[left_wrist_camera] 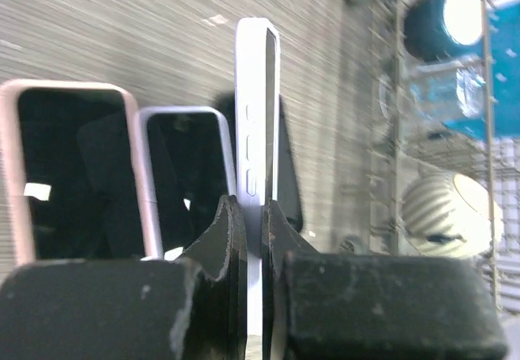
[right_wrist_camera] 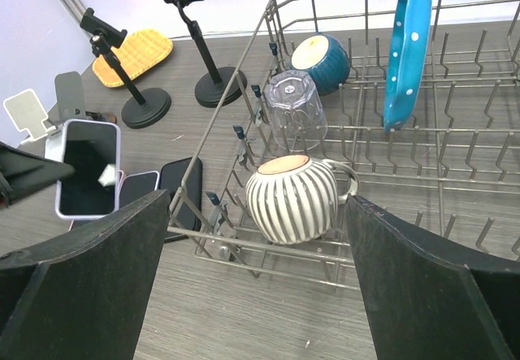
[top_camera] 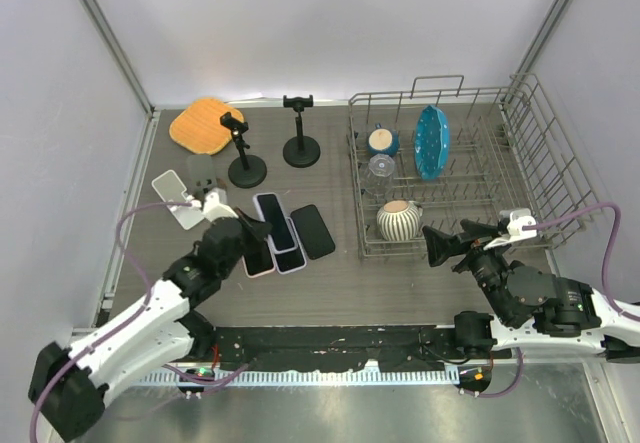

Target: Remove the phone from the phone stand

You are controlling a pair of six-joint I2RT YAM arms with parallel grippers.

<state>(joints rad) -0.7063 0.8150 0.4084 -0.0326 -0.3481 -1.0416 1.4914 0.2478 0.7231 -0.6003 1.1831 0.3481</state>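
Note:
My left gripper [top_camera: 252, 231] is shut on a lavender-cased phone [top_camera: 269, 211] and holds it above the table. In the left wrist view the gripper [left_wrist_camera: 250, 207] pinches this phone [left_wrist_camera: 256, 124] edge-on by its lower end. Beneath it lie a pink-cased phone [left_wrist_camera: 65, 173], a lavender-cased phone [left_wrist_camera: 183, 181] and a black phone [top_camera: 312, 231]. Two black pole phone stands [top_camera: 243, 153] [top_camera: 300, 133] stand behind with empty clamps. The held phone also shows in the right wrist view [right_wrist_camera: 85, 169]. My right gripper [top_camera: 445, 244] is open and empty at the dish rack's front, as the right wrist view [right_wrist_camera: 256, 214] shows.
A wire dish rack [top_camera: 530, 123] on the right holds a striped mug [right_wrist_camera: 292, 197], a clear glass [right_wrist_camera: 294, 116], a blue bowl [right_wrist_camera: 321, 61] and a teal plate [right_wrist_camera: 404, 51]. A white folding stand [top_camera: 178, 200], a grey stand [top_camera: 200, 173] and an orange mat [top_camera: 203, 125] are at the back left.

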